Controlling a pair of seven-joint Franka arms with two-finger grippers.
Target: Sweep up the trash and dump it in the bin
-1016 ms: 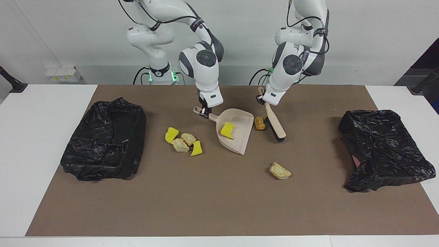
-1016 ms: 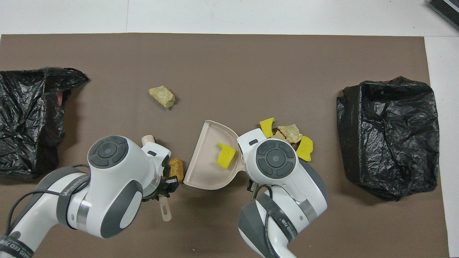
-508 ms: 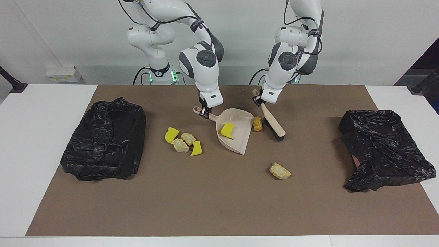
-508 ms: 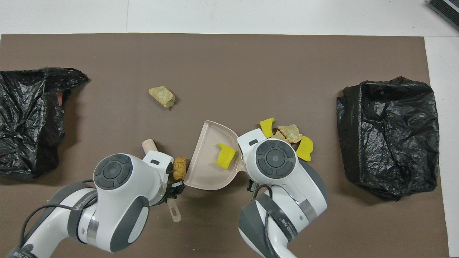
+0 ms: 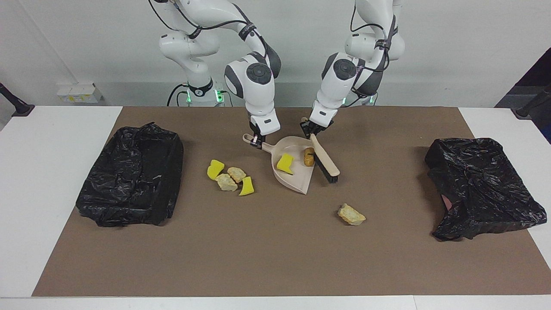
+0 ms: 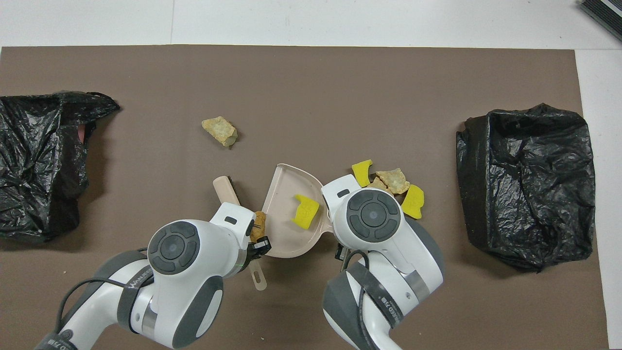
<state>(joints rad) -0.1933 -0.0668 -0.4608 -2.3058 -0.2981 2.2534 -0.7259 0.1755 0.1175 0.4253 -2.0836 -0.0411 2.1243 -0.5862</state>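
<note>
- Since one second ago, the left gripper [image 5: 312,129] has carried the brush [image 5: 325,160] toward the right arm's end of the table, and the brown chunk [image 5: 308,156] now lies inside the dustpan [image 5: 297,178], at its open edge; before, it lay on the mat just beside the pan.
- Left gripper is clamped tight on the brush handle; the black bristles touch the mat right beside the dustpan's open edge.
- Right gripper [image 5: 257,141] is closed on the dustpan handle and has not moved; the pan lies flat on the brown mat [image 5: 275,258].
- One yellow sponge piece [image 5: 284,163] lies in the pan, next to the brown chunk.
- Four bits [image 5: 230,177], two yellow and two pale tan, lie in a cluster on the mat near the pan, toward the right arm's end.
- One tan chunk [image 5: 351,214] lies alone, farther from the robots than the brush, well apart from it.
- Two bins lined with black bags stand at the ends of the mat: one bin [image 5: 131,174] at the right arm's end, the other bin [image 5: 482,187] at the left arm's end. Between each bin and the pan there is open mat.
</note>
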